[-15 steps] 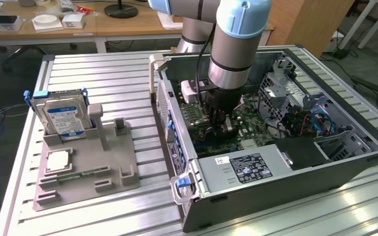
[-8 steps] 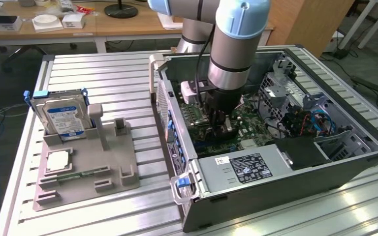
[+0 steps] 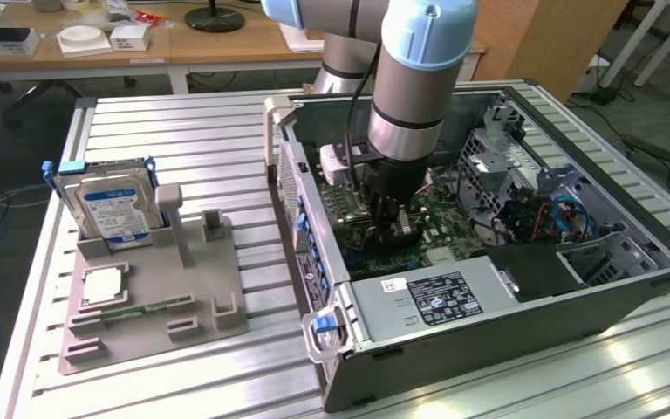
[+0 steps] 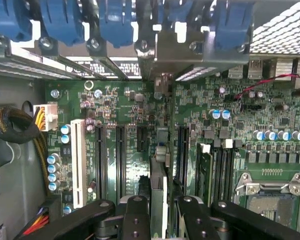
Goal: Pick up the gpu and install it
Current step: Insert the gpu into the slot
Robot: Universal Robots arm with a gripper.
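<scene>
1. With its side off, one PC case [image 3: 509,349] lies on the tabletop [image 3: 172,140]; motherboard [image 4: 120,107] inside.
2. One grey tray [image 3: 184,301]: one hard drive [image 3: 108,205], one chip [image 3: 102,286].
3. One tool [image 4: 162,212] clamps one gpu [image 4: 158,187] edge-on over the motherboard slots.

No text, brand or number can be read with certainty. A blue-and-white label is carried on the hard drive [image 3: 107,206] standing in the grey holder, but its print cannot be made out. A black label with white print and a small white sticker beside it are borne on the power supply unit [image 3: 434,299] of the computer case; neither is legible. White printed stickers are seen under the blue slot clips [image 4: 65,22] in the wrist view, their lettering indistinct.
</scene>
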